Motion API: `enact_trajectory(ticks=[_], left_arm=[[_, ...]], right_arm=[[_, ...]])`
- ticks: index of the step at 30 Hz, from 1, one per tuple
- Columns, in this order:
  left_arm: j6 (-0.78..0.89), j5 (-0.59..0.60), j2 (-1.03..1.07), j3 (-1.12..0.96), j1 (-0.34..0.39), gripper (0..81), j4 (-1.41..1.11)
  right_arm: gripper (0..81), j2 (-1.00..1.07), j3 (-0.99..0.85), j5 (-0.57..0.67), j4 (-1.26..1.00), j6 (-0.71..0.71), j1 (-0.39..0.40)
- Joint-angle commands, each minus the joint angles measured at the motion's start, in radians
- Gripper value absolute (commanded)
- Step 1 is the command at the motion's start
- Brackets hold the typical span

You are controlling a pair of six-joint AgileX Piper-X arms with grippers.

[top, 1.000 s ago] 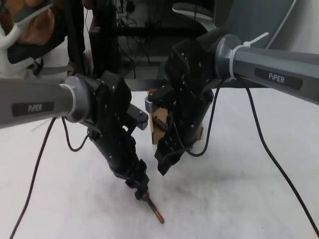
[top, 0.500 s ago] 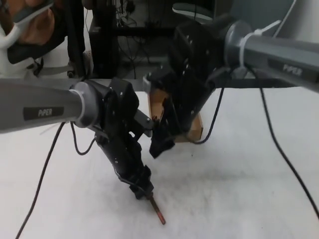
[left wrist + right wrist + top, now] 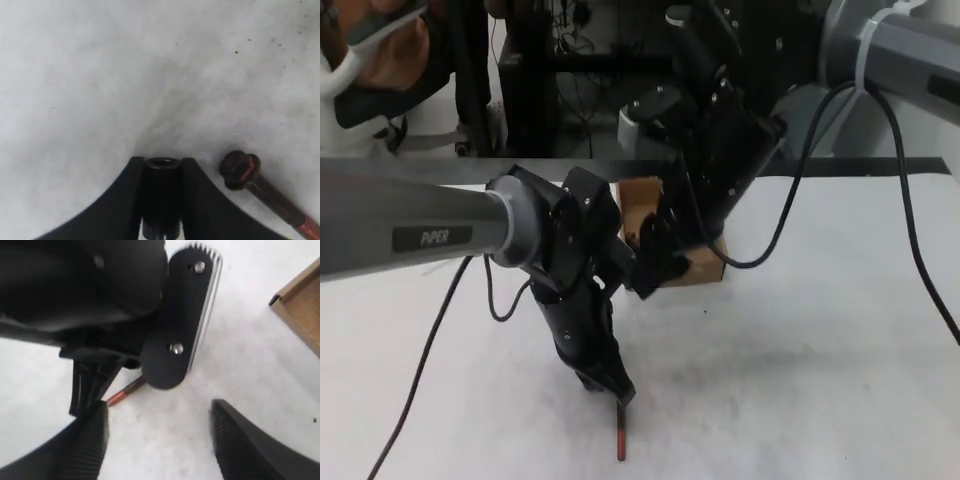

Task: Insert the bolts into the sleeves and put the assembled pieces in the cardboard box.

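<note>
Clamping a black sleeve [image 3: 162,192] in the left gripper [image 3: 162,162], with the fingers [image 3: 120,205] drawn in narrow against its two sides and its hollow end facing the white bench [image 3: 100,75]. Showing, in the left wrist view, a reddish bolt [image 3: 240,170] lying flat on the bench just beside one finger, with the hex head nearest the sleeve and the shank running away from it, outside the sleeve and not inside it. Sitting low over the near middle of the bench in the high view, on the left arm [image 3: 430,235] coming from the left side, with the left gripper [image 3: 610,385] tipped downward and the bolt [image 3: 620,435] sticking out toward the near edge just below its tip. Hanging the right gripper [image 3: 648,272] higher up, just in front of the cardboard box [image 3: 638,200], above and behind the left gripper. Spreading the right gripper [image 3: 160,437] wide with nothing between its ribbed fingers [image 3: 92,440], and looking down past them on the left arm's black body, the coppery end of the bolt [image 3: 122,392] and one corner of the cardboard box [image 3: 300,305]. Hiding much of the box behind the right arm [image 3: 730,150], leaving its contents impossible to tell.
</note>
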State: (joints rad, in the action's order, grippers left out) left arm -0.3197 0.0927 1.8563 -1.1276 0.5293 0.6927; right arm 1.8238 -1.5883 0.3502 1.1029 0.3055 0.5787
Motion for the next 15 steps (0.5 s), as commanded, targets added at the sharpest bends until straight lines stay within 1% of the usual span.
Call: enact_trajectory(ticks=[1, 7, 9, 12, 15], left_arm=[[0.039, -0.019, -0.065, 0.006, -0.05, 1.8, 0.026], [0.129, -0.013, -0.196, 0.006, -0.21, 1.8, 0.039], [0.157, 0.013, -0.231, 0.017, -0.255, 1.8, 0.039], [0.193, 0.064, -0.295, 0.062, -0.315, 1.8, 0.004], [0.223, 0.07, -0.371, 0.128, -0.347, 1.8, -0.038]], right_arm=[[56.8, -0.011, -0.003, 0.003, 0.026, 0.017, 0.004], [56.8, -0.011, 0.053, -0.073, 0.004, -0.063, 0.027], [56.8, -0.011, 0.095, -0.076, -0.025, -0.104, 0.048], [56.8, -0.009, 0.17, -0.091, -0.121, -0.208, 0.097], [56.8, -0.003, 0.209, -0.217, -0.204, -0.239, 0.158]])
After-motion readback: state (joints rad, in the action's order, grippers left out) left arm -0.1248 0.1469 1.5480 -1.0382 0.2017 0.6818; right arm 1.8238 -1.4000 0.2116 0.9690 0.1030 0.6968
